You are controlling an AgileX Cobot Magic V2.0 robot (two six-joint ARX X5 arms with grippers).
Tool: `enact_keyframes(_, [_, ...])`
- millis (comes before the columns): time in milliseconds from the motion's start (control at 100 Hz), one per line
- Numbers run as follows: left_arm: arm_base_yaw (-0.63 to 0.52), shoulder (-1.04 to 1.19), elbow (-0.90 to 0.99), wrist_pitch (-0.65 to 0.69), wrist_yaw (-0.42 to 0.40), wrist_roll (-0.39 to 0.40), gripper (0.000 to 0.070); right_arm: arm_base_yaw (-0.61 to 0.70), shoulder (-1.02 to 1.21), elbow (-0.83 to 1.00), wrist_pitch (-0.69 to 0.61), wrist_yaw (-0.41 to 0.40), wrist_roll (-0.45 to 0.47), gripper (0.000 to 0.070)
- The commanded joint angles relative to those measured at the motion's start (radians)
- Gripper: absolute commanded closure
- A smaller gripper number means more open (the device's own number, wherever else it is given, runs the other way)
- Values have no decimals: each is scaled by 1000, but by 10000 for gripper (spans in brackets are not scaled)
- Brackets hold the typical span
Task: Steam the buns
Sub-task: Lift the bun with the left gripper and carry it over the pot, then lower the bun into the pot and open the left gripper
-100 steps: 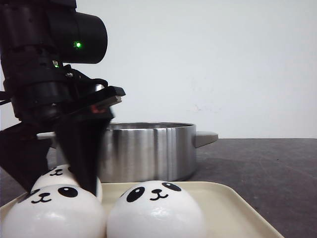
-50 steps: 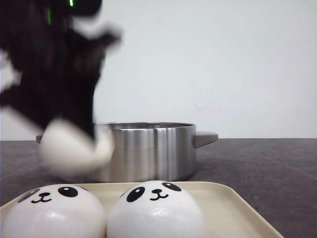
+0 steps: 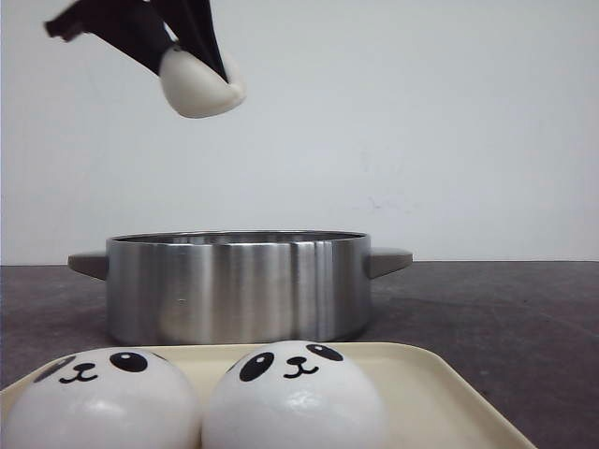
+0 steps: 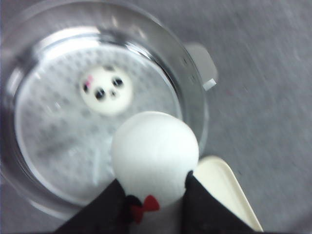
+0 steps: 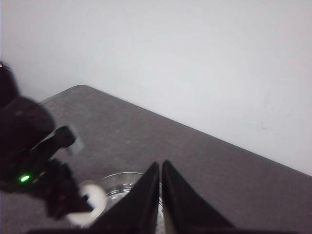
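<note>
Left pincer (image 3: pixel 192 56) clamps a bun (image 3: pixel 201 84) above the pot (image 3: pixel 239 285).

Staged lab or test setup, not a real kitchen. Bare white wall (image 3: pixel 421 122) behind, no cabinets or appliances in view. Dark grey speckled counter (image 3: pixel 505 318) runs up to the wall. Only kitchenware: a steel pot (image 3: pixel 239 285) with side handles and a perforated steamer insert (image 4: pixel 58 131), plus a cream tray (image 3: pixel 440 393). Black robot arm (image 5: pixel 29 156) with a green indicator light (image 5: pixel 23 178) over the counter.
</note>
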Motion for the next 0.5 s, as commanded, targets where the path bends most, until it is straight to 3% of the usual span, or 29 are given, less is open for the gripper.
enact_keyframes(0, [19,74,42,13,-17,48,696,11,10,17,1,0,14,700])
enact_keyframes(170, [77,243,124,28,-64,73,696,11,10,17,-38,1,19,700])
enact_keyframes(490, [120,433,151,82,-66,80,695,11,10,17,-98,8,51,700])
